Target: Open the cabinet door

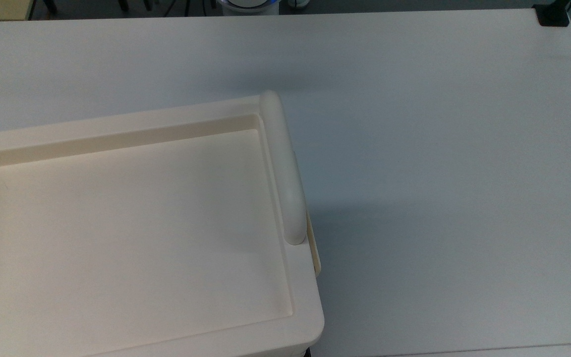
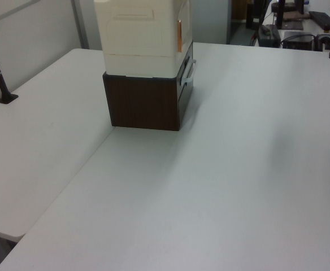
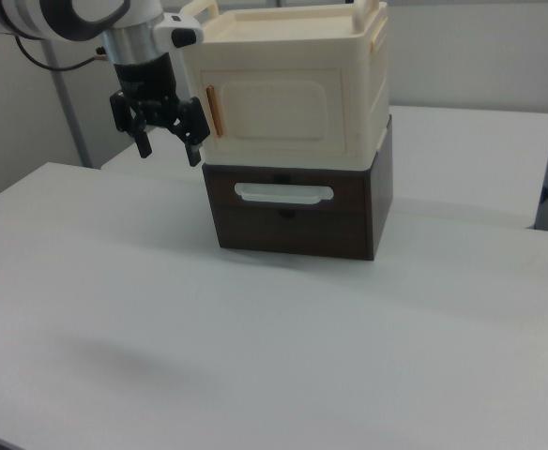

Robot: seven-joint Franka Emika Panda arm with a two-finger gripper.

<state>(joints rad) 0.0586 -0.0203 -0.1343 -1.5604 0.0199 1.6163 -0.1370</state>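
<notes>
In the right view, going from its left, the arm reaches in from the upper corner and the gripper (image 3: 168,141) hangs in the air above the white counter (image 3: 255,337), its black jaws spread apart and pointing down, holding nothing. It sits just beside the left edge of the cream cabinet (image 3: 368,84), close to a slim orange-brown strip (image 3: 210,111) that runs upright along that edge; whether a jaw touches the cabinet I cannot tell. Next along, the cabinet door (image 3: 279,111) fills the front of the cream cabinet, a flat panel with a raised rounded frame, lying flush and closed. Below it stands a dark brown box (image 3: 297,216) carrying a pale drawer handle (image 3: 283,193).

From the left view the same stack stands well back on the counter, the cream cabinet on the brown base, with an orange strip along the corner facing the left view's right.

In the top view, the recessed tray-like cabinet top (image 1: 117,218) spreads across the left half, a rounded handle bar (image 1: 284,163) runs along its right rim, and a thin sliver of the door edge peeks out just past it. Bare counter lies to the right.
</notes>
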